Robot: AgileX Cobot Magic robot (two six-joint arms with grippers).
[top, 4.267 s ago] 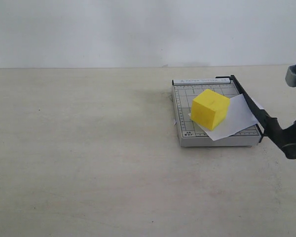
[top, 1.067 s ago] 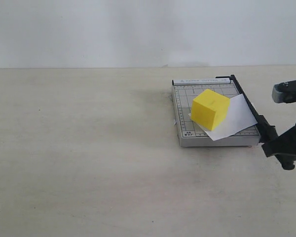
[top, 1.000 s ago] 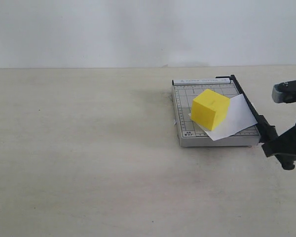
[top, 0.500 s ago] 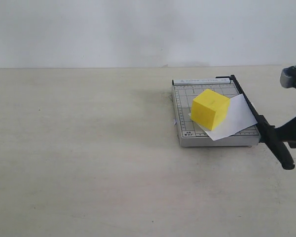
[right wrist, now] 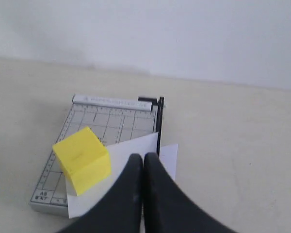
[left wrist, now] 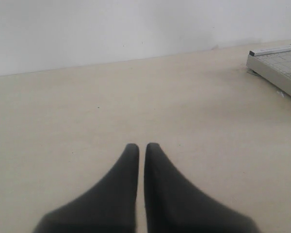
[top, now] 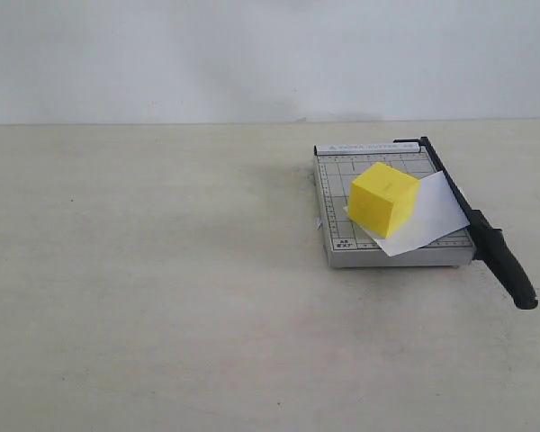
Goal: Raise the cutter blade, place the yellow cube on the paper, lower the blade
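Exterior view: the yellow cube [top: 382, 198] sits on the paper [top: 436, 216] atop the cutter base [top: 337, 193], near the table's [top: 162, 297] far right corner, with the cutter blade [top: 486, 238] lowered.

Left wrist view: the left gripper [left wrist: 141, 148], closed and empty, is well apart from the base.

Right wrist view: the right gripper [right wrist: 143, 159], closed and empty, shows against the paper, near the cube. The base's printing is too blurred to read.

Left claw [left wrist: 141, 145], right claw [right wrist: 143, 156]: smooth matte black, tapered, round-tipped.

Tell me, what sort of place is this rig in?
Likely a bare lab test bench: plain beige table, blank white wall, and a small paper cutter with a yellow cube on it.
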